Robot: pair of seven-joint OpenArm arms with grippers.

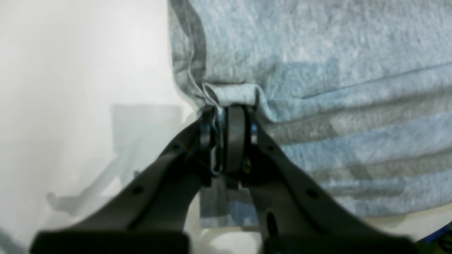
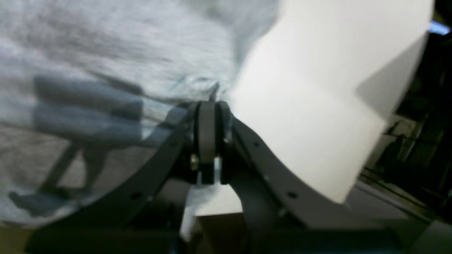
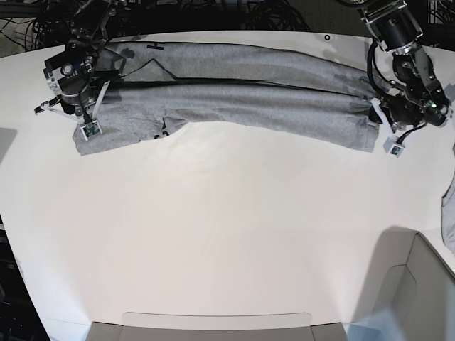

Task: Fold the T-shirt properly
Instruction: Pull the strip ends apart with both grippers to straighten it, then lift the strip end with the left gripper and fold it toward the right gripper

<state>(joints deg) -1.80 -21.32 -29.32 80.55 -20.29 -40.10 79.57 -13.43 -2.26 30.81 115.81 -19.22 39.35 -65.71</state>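
White worktop (image 3: 227, 234), one T-shirt (image 3: 249, 92) stretched along its far edge.
Two claws pinch it: left claw (image 1: 227, 109) on the right end, right claw (image 2: 208, 106) on the left; lettering mostly hidden in folds.

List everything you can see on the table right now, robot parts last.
T-shirt: one, heather grey with dark lettering, stretched in a long band across the far side of the table.
Table: one, white, fills most of the base view.
Pale grey cloth: one piece, at the base view's right edge.
Left pincer: one, black, shut on the T-shirt's edge.
Right pincer: one, black, shut on the T-shirt's other end.
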